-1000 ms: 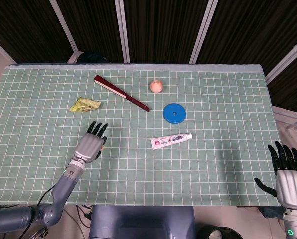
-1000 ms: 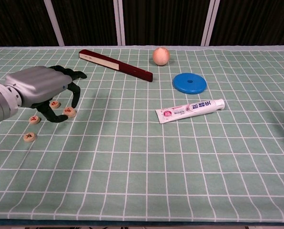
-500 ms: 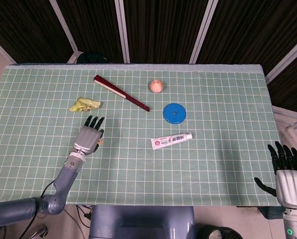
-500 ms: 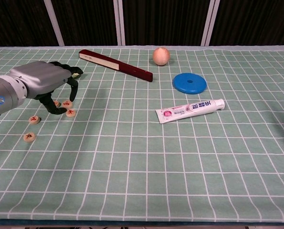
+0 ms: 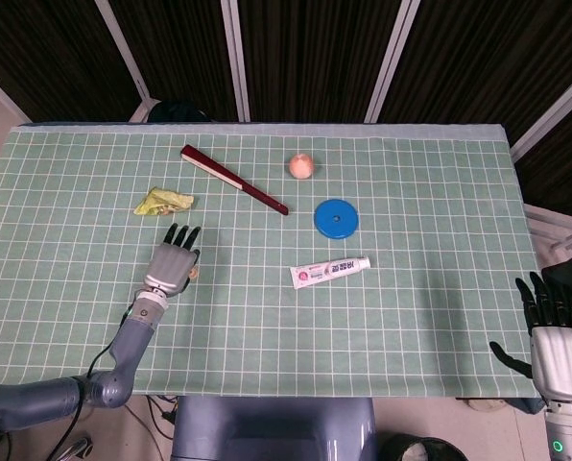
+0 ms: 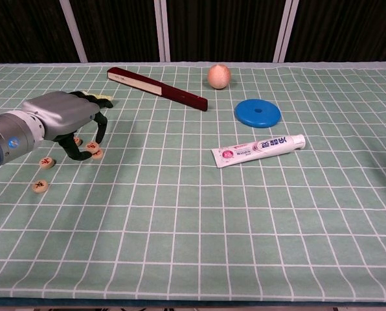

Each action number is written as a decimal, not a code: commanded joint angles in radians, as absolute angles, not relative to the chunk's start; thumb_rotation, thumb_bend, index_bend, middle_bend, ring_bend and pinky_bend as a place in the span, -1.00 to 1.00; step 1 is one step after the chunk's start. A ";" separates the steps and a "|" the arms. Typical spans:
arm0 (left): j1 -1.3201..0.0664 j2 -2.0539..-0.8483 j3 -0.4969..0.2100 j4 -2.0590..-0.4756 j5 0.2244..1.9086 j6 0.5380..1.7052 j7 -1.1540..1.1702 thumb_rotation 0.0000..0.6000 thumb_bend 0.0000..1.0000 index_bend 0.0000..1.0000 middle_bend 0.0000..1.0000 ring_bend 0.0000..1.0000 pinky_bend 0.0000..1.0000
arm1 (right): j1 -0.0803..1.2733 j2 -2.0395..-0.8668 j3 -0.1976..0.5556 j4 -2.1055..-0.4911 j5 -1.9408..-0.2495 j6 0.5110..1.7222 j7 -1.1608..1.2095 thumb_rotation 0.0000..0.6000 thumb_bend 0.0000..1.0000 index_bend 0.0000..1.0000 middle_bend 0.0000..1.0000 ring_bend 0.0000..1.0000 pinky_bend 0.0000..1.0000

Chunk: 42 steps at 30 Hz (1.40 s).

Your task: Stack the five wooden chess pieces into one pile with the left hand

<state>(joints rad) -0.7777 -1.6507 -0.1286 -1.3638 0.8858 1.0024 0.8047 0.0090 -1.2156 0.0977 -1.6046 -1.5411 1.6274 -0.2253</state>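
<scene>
Our left robot hand [image 6: 63, 116] arches over the little round wooden chess pieces [image 6: 93, 153] on the table [image 6: 199, 214], fingertips [image 6: 83, 155] down among them, and we cannot tell if it grips one; two more pieces [image 6: 43, 174] lie just beside it, one with red writing and one with black, too small to read. Our right robot hand [image 5: 553, 331] is off the table's edge, fingers apart, holding nothing. The table has a green checked cloth.

Open green checked tablecloth [image 6: 199, 220] lies bare across the near half. Further back, the white toothpaste tube [image 6: 258, 150], blue flat disc [image 6: 258, 113], dark red closed folding fan [image 6: 157, 88] and peach-coloured ball [image 6: 219, 76] crowd the way
</scene>
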 commanded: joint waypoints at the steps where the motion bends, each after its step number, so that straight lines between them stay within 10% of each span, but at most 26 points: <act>1: -0.780 -1.652 -0.127 -1.365 0.885 1.008 0.809 1.00 -0.39 -0.07 -1.00 -1.00 -1.00 | 0.009 -1.215 0.098 -1.604 -1.540 1.626 -0.226 1.00 -0.53 -0.90 -0.97 -1.00 -1.00; 42: -0.801 -1.676 -0.106 -1.349 0.853 1.048 0.876 1.00 -0.39 -0.13 -1.00 -1.00 -1.00 | 0.009 -1.215 0.099 -1.608 -1.534 1.626 -0.219 1.00 -0.53 -0.90 -0.97 -1.00 -1.00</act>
<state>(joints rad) -0.8008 -1.6761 -0.1072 -1.3494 0.8543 1.0480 0.8741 0.0094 -1.2149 0.0992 -1.6085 -1.5344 1.6258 -0.2194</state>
